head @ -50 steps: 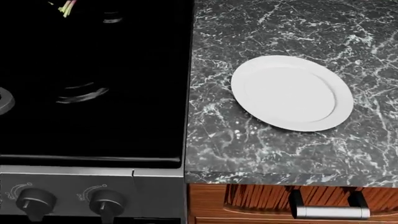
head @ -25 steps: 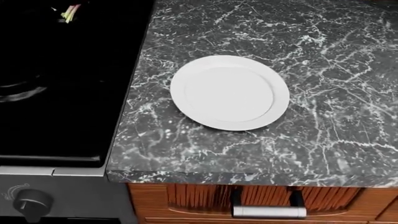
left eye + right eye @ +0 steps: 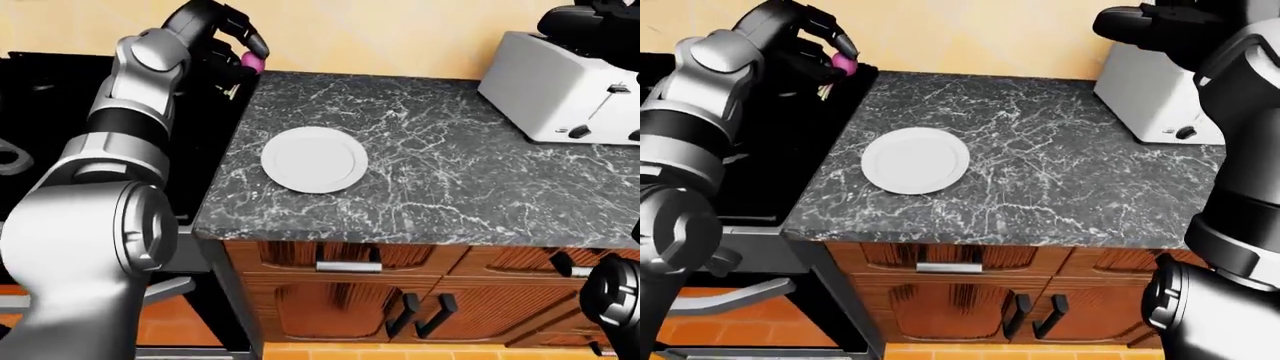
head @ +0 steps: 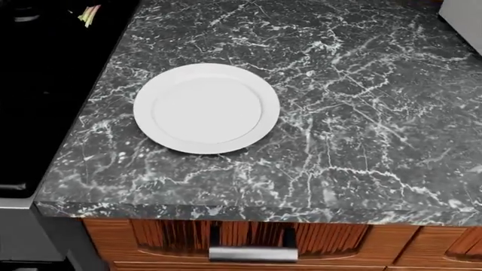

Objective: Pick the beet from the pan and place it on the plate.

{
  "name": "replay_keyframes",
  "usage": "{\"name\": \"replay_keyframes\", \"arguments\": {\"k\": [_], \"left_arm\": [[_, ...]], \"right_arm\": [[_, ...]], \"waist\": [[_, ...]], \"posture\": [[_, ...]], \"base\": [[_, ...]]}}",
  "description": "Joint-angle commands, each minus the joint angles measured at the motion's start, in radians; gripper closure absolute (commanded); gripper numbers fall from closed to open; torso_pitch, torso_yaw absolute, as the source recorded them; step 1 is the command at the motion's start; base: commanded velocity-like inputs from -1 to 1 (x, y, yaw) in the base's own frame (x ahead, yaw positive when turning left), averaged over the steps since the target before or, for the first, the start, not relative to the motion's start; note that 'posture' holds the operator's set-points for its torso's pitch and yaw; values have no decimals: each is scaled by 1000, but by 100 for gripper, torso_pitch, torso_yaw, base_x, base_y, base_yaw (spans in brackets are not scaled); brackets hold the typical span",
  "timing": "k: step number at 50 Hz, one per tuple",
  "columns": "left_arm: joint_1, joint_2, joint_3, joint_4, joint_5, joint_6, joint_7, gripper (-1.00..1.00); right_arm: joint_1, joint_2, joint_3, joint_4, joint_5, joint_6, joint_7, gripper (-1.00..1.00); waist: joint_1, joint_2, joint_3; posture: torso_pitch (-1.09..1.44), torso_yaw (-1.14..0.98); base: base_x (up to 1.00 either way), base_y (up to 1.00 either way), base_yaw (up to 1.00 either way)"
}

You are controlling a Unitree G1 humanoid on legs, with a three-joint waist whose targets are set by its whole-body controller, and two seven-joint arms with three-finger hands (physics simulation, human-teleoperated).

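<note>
Plate [image 4: 206, 107]: plain white. Counter [image 4: 361, 113]: dark grey marble, white veining. Beet [image 3: 254, 62]: magenta-pink, pale green-yellow stems. Stove [image 3: 40, 112]: black. Toaster [image 3: 560, 90]: white. Cabinets [image 3: 400, 300]: reddish-brown wood, dark handles. Wall [image 3: 380, 34]: tan.

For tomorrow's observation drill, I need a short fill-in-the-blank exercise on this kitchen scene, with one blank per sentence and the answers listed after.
1. The beet is held in the fingers of the robot's ____ hand.
2. The white plate on the marble counter is ____, with nothing on it.
3. In the left-eye view, the toaster stands to the ____ of the plate.
4. In the head view, the black stove lies to the ____ of the counter.

Missing words: left; empty; right; left
</note>
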Motion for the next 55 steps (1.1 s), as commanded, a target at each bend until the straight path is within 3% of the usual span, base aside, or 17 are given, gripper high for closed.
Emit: {"name": "replay_keyframes", "arguments": {"k": [1,7,13,16,18,19,22,29,55], "left_arm": [[-47,26,10,-46,-10,-18,18,28],[-44,26,10,-46,-11,-20,16,28],[-43,28,10,-46,-12,-21,16,28],[-45,27,9,-46,-12,-19,16,28],[-45,27,10,-46,-13,-19,15,26],[-45,27,10,-46,-13,-19,15,26],[-43,29,10,-46,-14,-21,16,27],[-42,29,9,-46,-13,-23,16,27],[-120,-26,-13,-66,-58,-88,-83,23]], "right_arm": [[-36,-13,-2,-33,4,-27,4,-100],[-38,-12,-2,-35,4,-26,3,-100],[-36,-12,-3,-34,3,-29,3,-100],[-35,-12,-3,-34,3,-30,3,-100],[-34,-12,-2,-34,2,-30,4,-100],[-34,-12,-2,-34,2,-30,4,-100],[-32,-9,-1,-34,1,-33,5,-100],[-30,-6,1,-34,-3,-36,6,-100],[-36,-11,-4,-37,-1,-28,4,-100]], "waist": [[10,-12,-23],[14,2,6],[3,27,7],[-7,55,1],[-16,99,-15],[-13,80,-8],[-6,62,-21],[16,33,-25],[22,34,-26]], "posture": [[0,0],[0,0],[0,0],[0,0],[0,0],[0,0],[0,0],[0,0],[0,0]], "base": [[0,0,0],[0,0,0],[0,0,0],[0,0,0],[0,0,0],[0,0,0],[0,0,0],[0,0,0],[0,0,0]]}}
